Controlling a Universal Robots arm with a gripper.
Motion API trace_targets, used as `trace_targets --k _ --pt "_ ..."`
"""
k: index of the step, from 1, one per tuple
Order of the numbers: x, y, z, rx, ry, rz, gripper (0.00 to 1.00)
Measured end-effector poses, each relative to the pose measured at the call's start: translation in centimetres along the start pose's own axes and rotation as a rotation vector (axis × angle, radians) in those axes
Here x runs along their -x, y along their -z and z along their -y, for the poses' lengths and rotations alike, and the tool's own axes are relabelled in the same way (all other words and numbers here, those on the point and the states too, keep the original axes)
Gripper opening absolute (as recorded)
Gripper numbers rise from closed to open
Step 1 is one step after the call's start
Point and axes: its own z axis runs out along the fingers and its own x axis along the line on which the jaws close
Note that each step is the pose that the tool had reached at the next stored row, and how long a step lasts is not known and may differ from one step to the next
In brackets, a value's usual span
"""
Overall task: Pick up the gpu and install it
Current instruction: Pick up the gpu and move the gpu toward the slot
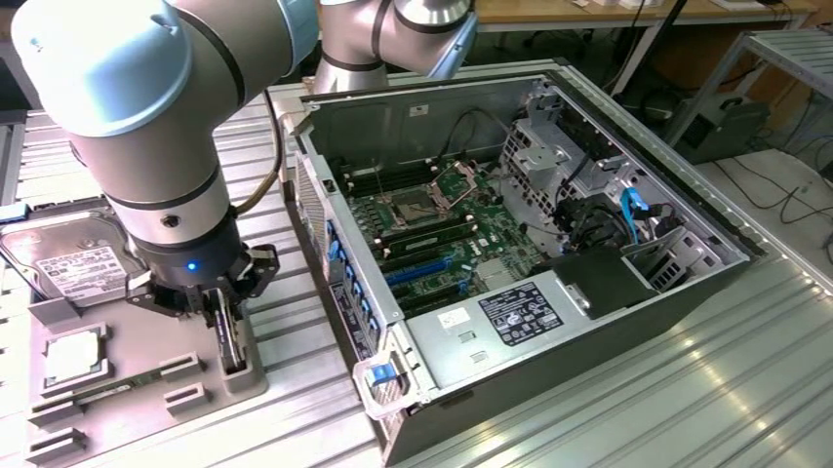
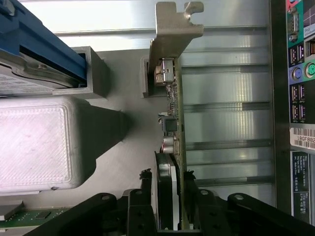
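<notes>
Gripper (image 2: pixel 170 194) closing on upright gpu (image 2: pixel 173 115), thin dark card, green board edge, silver bracket (image 2: pixel 172 37).

I see a ribbed metal table (image 1: pixel 677 390) carrying two things: the open case (image 1: pixel 547 390), lying on its side, and a grey tray (image 1: pixel 150 341) just beside it, toward the exterior view's left.

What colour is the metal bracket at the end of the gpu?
Silver-grey bare metal; the bracket on the gpu shows best in the wrist view.
</notes>
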Motion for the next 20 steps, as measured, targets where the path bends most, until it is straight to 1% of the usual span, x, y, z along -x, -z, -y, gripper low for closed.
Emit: trace_targets --k 1,2,7,9,20 --pt "0.0 0.0 0.0 0.0 0.0 0.0 0.4" --pt "0.0 0.0 0.0 0.0 0.0 0.0 0.33" --pt "0.0 -0.01 0.0 0.0 0.0 0.0 0.33" --pt "0.0 -0.01 0.0 -0.0001 0.0 -0.0001 0.28" --pt "0.0 -0.02 0.0 0.0 0.0 0.0 0.28"
